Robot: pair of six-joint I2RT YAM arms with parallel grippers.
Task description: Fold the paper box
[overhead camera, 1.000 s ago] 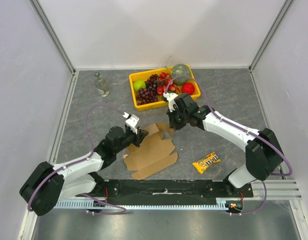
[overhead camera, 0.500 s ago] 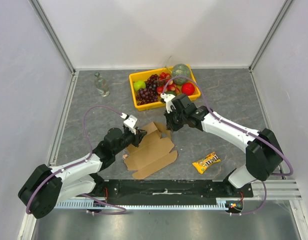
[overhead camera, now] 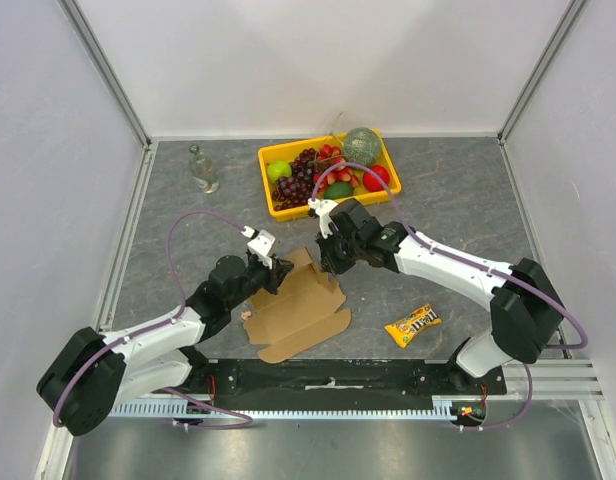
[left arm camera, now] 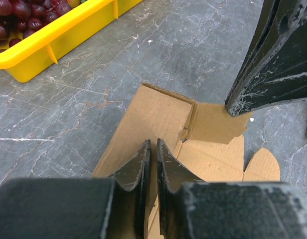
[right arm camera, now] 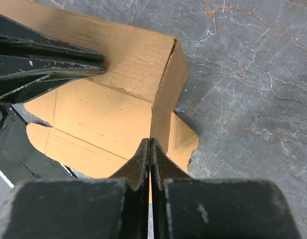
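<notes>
Paper box (overhead camera: 300,312) lies on the grey worktop (overhead camera: 458,190), near-centre, between the two arms. It is a mostly flat brown die-cut sheet with flaps. The far end is partly raised: one panel stands up along a crease, clear in the right wrist view (right arm camera: 166,94).

Left tool (overhead camera: 274,271) is at the sheet's far-left edge. In the left wrist view the left tool (left arm camera: 152,145) has its fingers almost pressed together with only a thin slit between them. A strip of cardboard shows in the slit, so it is pinching the paper box (left arm camera: 158,112) edge.

Right tool (overhead camera: 328,256) is at the far-right corner of the sheet. In its own view the right tool (right arm camera: 150,142) has its fingers squeezed tight together on the lower edge of the upright panel of the paper box (right arm camera: 93,117), pinching it. The left tool's dark fingers (right arm camera: 49,62) show at upper left of that view, resting on the same sheet. The two tools are close together but apart.

Yellow tray (overhead camera: 271,208) of grapes and other fruit sits beyond the box, near the right tool and not touching the cardboard. Clear bottle (overhead camera: 201,168) stands upright at far left. Yellow candy packet (overhead camera: 412,325) lies flat to the right of the box, apart from it.
</notes>
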